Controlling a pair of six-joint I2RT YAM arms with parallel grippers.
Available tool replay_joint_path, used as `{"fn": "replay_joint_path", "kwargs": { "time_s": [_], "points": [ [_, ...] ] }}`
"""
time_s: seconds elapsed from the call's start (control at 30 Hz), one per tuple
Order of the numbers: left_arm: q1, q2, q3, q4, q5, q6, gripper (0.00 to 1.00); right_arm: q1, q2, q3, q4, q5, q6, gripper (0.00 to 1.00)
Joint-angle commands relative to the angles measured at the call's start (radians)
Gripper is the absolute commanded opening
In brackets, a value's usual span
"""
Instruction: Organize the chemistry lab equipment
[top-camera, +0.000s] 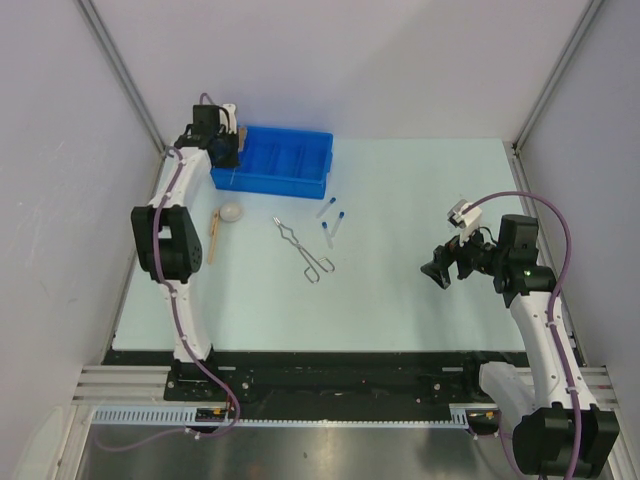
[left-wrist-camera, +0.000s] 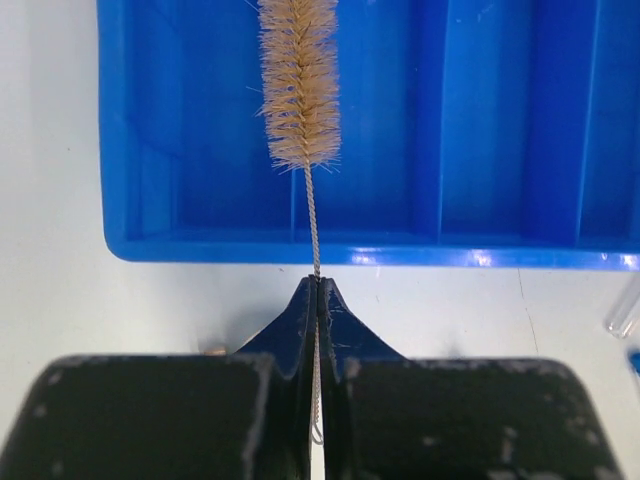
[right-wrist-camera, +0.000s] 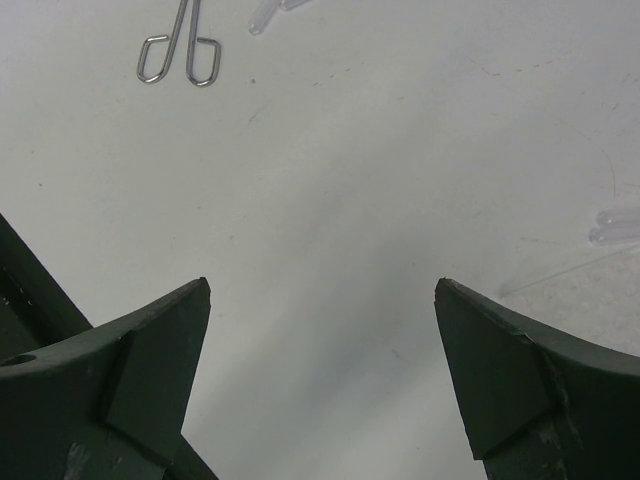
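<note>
My left gripper (left-wrist-camera: 317, 287) is shut on the thin twisted wire stem of a tube brush (left-wrist-camera: 300, 80). Its tan bristle head hangs over the leftmost compartment of the blue bin (left-wrist-camera: 300, 250). In the top view that gripper (top-camera: 226, 142) is at the bin's (top-camera: 270, 183) left end. On the table lie silver wire tongs (top-camera: 303, 250), three clear tubes with blue caps (top-camera: 337, 222), a white round dish (top-camera: 232, 212) and a tan wooden-handled tool (top-camera: 214, 235). My right gripper (top-camera: 437, 270) stands open and holds nothing, well right of the tongs. The right wrist view shows the gripper (right-wrist-camera: 322, 290) above bare table.
The tongs' looped handles (right-wrist-camera: 180, 55) and a clear tube (right-wrist-camera: 265, 15) show at the top of the right wrist view, and another clear tube (right-wrist-camera: 615, 225) lies at its right edge. White walls enclose the table on three sides.
</note>
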Motion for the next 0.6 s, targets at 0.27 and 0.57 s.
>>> {"fn": "replay_joint_path", "kwargs": {
  "time_s": [0.27, 0.57],
  "points": [
    [0.021, 0.138, 0.263, -0.096, -0.06, -0.017, 0.03, 0.007, 0.009, 0.002, 0.006, 0.013, -0.016, 1.0],
    [0.021, 0.187, 0.326, -0.128, -0.089, -0.045, 0.16, 0.007, 0.011, 0.002, 0.005, 0.018, -0.018, 1.0]
  ]
}}
